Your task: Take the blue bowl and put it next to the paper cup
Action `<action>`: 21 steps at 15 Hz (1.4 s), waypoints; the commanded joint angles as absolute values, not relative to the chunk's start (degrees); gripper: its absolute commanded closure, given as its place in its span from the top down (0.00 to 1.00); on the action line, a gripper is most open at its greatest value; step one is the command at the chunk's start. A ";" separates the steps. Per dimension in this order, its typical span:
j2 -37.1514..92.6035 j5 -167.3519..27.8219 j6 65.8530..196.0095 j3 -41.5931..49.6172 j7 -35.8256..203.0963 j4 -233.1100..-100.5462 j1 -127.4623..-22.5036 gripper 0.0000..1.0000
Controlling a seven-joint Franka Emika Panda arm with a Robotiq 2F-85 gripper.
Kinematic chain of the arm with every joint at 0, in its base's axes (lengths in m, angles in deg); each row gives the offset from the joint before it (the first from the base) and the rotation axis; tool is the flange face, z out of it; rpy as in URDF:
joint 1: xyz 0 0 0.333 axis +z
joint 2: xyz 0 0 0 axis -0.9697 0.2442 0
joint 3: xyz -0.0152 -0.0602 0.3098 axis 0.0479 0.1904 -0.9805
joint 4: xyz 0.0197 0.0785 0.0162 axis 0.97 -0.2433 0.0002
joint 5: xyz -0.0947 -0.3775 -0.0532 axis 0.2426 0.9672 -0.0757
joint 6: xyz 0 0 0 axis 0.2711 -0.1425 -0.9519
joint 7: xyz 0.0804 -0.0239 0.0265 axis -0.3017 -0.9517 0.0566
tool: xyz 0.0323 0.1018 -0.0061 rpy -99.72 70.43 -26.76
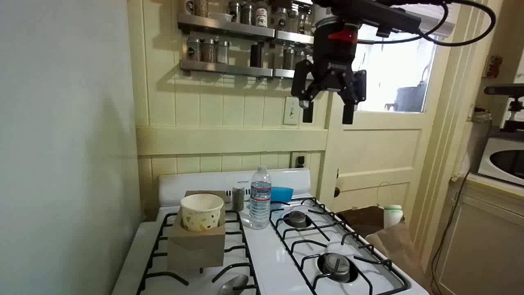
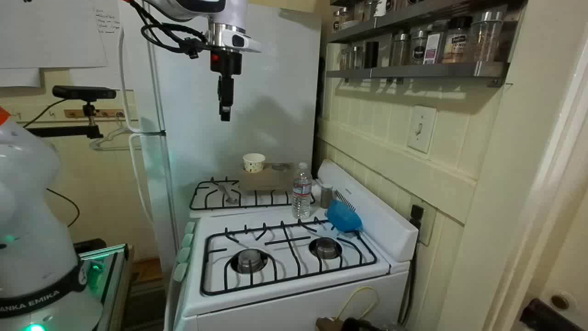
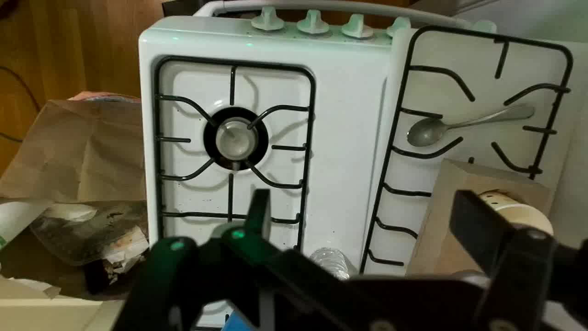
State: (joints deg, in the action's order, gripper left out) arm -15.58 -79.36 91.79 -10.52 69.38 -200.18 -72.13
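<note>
The blue bowl point(image 2: 343, 217) sits tilted at the back of the stove by the back panel. In an exterior view the bowl point(image 1: 282, 194) is partly behind the bottle. Only a sliver of the bowl point(image 3: 236, 322) shows at the wrist view's lower edge, the gripper hiding the rest. The cream paper cup point(image 1: 202, 213) stands upright in an opening of a cardboard box; the cup also shows in an exterior view point(image 2: 253, 163) and the wrist view point(image 3: 523, 214). My gripper point(image 1: 328, 114) is open and empty, high above the stove in both exterior views point(image 2: 225, 114) and the wrist view point(image 3: 363, 216).
A clear bottle point(image 2: 302, 193) stands between the cardboard box point(image 2: 268, 179) and the bowl, beside a shaker point(image 2: 326, 196). A spoon point(image 3: 429, 131) lies by a burner grate point(image 3: 310, 138). A refrigerator point(image 2: 271, 92) and spice shelves point(image 1: 227, 26) border the stove.
</note>
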 commanded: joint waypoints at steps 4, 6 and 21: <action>-15.53 -79.28 91.71 -10.37 69.32 -200.08 -71.96 1.00; -15.53 -79.28 91.71 -10.37 69.32 -200.08 -71.96 1.00; -9.16 -73.36 102.22 -4.84 68.83 -199.35 -78.22 1.00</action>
State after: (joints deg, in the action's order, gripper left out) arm -13.61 -74.45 97.47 -7.42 69.32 -200.40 -75.76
